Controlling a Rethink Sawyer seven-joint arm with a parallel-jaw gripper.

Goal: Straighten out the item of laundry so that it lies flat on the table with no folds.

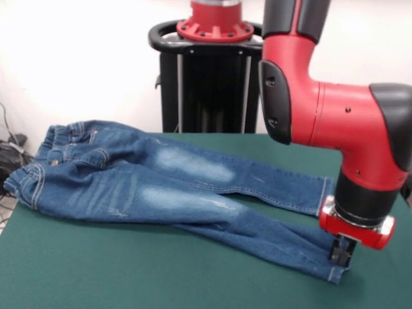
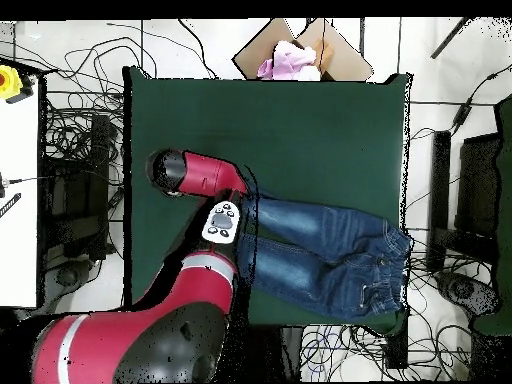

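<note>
Green table (image 1: 96, 270), jeans (image 1: 161, 187) across it; cables (image 2: 75, 150) on floor

Probably a robotics lab: tangled floor cables (image 2: 75, 190), pedestal-mounted arm (image 1: 341, 122), green table (image 1: 129, 270).

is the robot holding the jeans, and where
The gripper sits down on the jeans at one leg's hem end, but an actual grip cannot be told.

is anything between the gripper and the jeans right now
Nothing visible is. In the front view the gripper is already down on the hem end of one leg of the jeans, which lie on the green table. It is shut.
</note>
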